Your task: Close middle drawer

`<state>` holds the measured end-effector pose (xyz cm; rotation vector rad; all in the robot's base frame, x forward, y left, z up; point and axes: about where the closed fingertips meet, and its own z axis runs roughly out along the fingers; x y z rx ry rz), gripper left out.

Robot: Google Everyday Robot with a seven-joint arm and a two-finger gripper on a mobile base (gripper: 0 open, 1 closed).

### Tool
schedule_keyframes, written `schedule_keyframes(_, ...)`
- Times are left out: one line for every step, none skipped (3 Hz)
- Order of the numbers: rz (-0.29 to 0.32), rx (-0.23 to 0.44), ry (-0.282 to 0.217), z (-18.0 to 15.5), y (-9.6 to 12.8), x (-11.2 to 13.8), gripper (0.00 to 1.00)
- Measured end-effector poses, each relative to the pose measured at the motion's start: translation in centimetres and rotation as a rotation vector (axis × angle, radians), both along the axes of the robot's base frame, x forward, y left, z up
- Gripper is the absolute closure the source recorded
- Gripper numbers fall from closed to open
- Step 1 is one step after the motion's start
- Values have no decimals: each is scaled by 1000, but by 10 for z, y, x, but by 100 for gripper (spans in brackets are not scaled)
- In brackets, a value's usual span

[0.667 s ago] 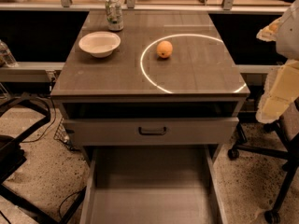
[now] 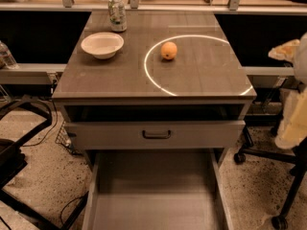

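The middle drawer (image 2: 156, 195) is a long flat grey-brown wood-grain tray, pulled far out toward the bottom of the camera view. Its front panel and handle are cut off below the frame. Above it, another drawer front (image 2: 110, 135) with a small dark curved handle (image 2: 156, 134) stands slightly out, with a dark gap over it. My gripper (image 2: 287, 51) is at the right edge, part of the pale arm (image 2: 293, 123). It is to the right of the cabinet, apart from both drawers.
The cabinet top (image 2: 120, 75) holds a white bowl (image 2: 102, 44), an orange (image 2: 168, 50) inside a projected light ring, and a can (image 2: 117, 14) at the back. A black chair base (image 2: 268, 157) stands on the right and dark frames and cables (image 2: 19, 152) on the left.
The pale arm and gripper at the right edge have moved lower. The drawers and the things on the cabinet top have not moved.
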<state>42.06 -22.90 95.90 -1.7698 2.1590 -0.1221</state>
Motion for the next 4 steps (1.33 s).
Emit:
schedule_keyframes(51, -51, 14, -44, -43, -27, 0)
schedule_keyframes(73, -206, 71, -110, -96, -64, 0)
schedule_keyframes(44, -372, 128, -164, -147, -97, 0)
schedule_keyframes(-10, -426, 184, -232, -191, -164, 0)
